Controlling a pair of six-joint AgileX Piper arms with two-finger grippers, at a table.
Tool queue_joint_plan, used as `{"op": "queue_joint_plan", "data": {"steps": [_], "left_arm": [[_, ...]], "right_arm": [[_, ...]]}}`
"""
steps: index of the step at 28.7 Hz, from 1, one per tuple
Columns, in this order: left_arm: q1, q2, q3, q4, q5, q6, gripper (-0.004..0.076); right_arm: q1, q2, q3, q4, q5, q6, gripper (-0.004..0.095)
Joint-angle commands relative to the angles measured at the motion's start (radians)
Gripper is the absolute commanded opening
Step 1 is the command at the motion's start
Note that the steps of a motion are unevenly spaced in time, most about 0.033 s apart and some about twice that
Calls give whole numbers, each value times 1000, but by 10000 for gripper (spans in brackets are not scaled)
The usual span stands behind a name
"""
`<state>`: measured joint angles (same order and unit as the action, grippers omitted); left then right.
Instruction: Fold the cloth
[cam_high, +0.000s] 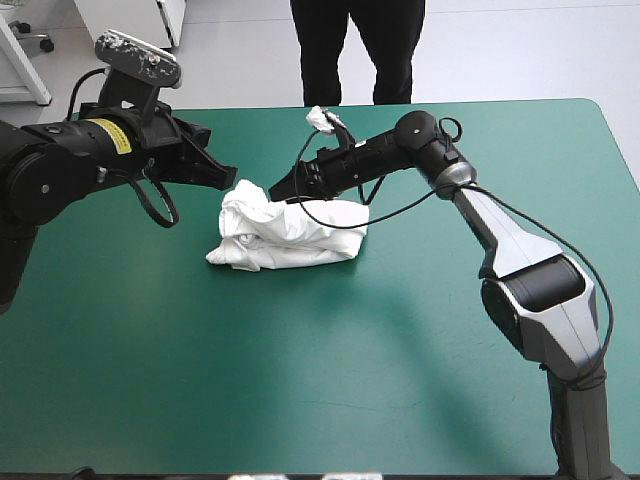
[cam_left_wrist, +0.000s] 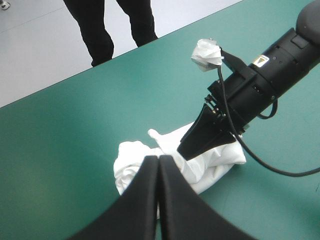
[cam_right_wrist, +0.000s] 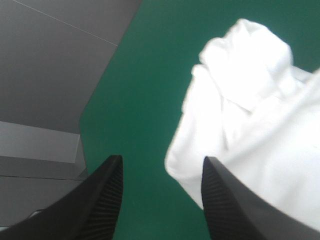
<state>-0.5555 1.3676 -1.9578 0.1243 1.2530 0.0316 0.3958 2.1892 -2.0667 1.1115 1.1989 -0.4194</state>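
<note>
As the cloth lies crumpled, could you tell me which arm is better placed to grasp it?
Probably the right: the right gripper has its jaws open at the T-shirt. The left gripper, also at the heap, is shut and would need to open first.

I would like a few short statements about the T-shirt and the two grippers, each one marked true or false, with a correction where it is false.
1. The T-shirt lies in a crumpled heap on the teal-green cover. True.
2. The right gripper is shut. False: its fingers stand apart, open.
3. The left gripper is shut, its fingers meeting in a point. True.
4. The T-shirt hangs lifted in the air. False: it rests on the cover.
</note>
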Motion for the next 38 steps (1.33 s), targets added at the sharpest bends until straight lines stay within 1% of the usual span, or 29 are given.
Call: {"op": "queue_joint_plan", "data": {"steps": [1, 3, 6, 9, 12, 15, 17, 21, 22, 25, 27, 32, 38], "left_arm": [[-1, -59, -27, 5, 35, -12, -9], [-1, -85, -27, 1, 35, -12, -9], [-1, -97, -25, 1, 35, -12, -9], [-1, -103, -21, -8, 35, -19, -9], [-1, -103, -21, -11, 35, -32, -9], [-1, -103, -21, -7, 35, -38, -9], [-1, -103, -21, -2, 35, -38, -8], [-1, -103, -21, 4, 35, -38, -8], [-1, -103, -21, 4, 35, -38, -8], [-1, -103, -21, 4, 35, -38, 4], [-1, -103, -21, 4, 35, -38, 32], [-1, -103, -21, -3, 35, -38, 102], [-1, -103, -21, -3, 35, -32, 216]], "right_arm": [[-69, -121, -34, -117, 49, 84, 469], [-117, -197, -34, -286, 49, 145, 469], [-159, -271, -32, -465, 49, 228, 469], [-186, -338, -1, -575, 49, 262, 469], [-202, -384, 59, -621, 49, 283, 469], [-204, -397, 163, -600, 49, 280, 474], [-204, -388, 244, -561, 45, 236, 505], [-204, -344, 358, -391, -14, 144, 602], [-204, -330, 372, -346, -36, 130, 607], [-201, -279, 377, -266, -67, 84, 608], [-197, -251, 377, -229, -79, 58, 608], [-183, -186, 375, -213, -117, 49, 608], [-169, -119, 375, -159, -149, 17, 608]]}}
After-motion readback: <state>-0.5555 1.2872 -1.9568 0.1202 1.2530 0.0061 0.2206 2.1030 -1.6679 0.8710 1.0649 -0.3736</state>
